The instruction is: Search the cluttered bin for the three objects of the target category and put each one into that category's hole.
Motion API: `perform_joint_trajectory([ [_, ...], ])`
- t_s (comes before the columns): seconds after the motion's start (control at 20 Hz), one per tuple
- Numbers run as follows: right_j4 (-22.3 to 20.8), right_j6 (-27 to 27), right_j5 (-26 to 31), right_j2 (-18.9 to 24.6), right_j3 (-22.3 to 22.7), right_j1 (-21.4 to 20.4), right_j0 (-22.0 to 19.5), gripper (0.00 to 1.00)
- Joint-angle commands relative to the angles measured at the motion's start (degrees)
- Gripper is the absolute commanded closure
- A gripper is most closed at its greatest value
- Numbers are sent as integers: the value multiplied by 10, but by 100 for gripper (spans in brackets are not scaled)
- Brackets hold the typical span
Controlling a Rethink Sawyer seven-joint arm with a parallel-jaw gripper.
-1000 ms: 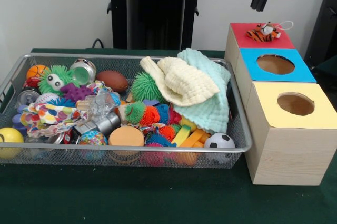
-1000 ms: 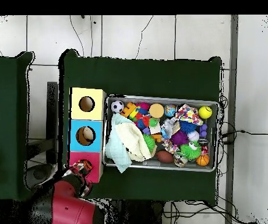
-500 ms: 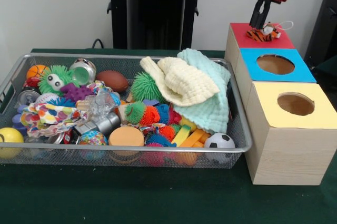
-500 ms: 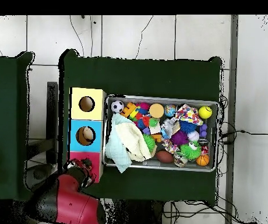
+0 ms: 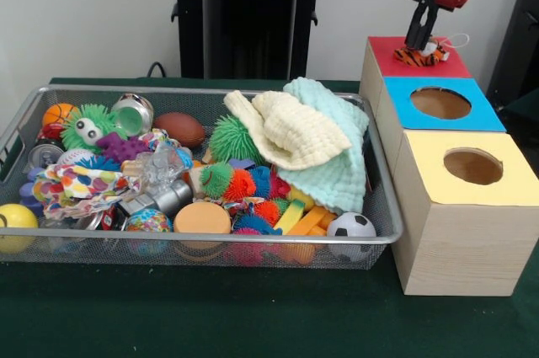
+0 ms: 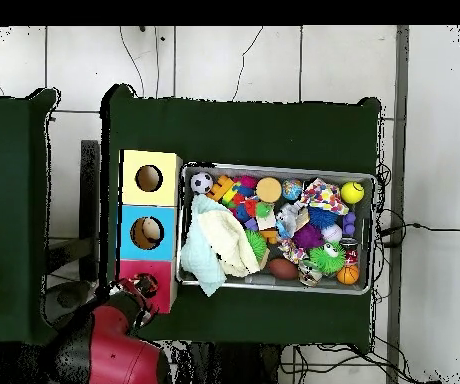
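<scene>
Gripper (image 5: 418, 43) at the tiger toy (image 5: 421, 56) on the red box (image 5: 450, 66), bin (image 5: 383, 236) still full.

The dark fingers come down right onto the small orange striped toy lying on the red top; whether they have closed on it or only touch it I cannot tell. It seems to sit at or over that box's hole, so a good finish is a straight nudge or release downward, not a sideways sweep that would push it off the red edge toward the wall or onto the blue box (image 5: 480, 114). Above the three boxes the air is free; the bin's wire rim and heaped cloths (image 5: 312, 139) stand close beside them.
</scene>
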Motion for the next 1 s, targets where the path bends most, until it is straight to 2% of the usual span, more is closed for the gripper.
perform_joint_trajectory([
  [0.05,31,147,21,43,3,22,-10,100],
  [0.4,18,134,-53,98,21,36,-60,100],
  [1.0,21,146,-78,140,27,51,-85,100],
])
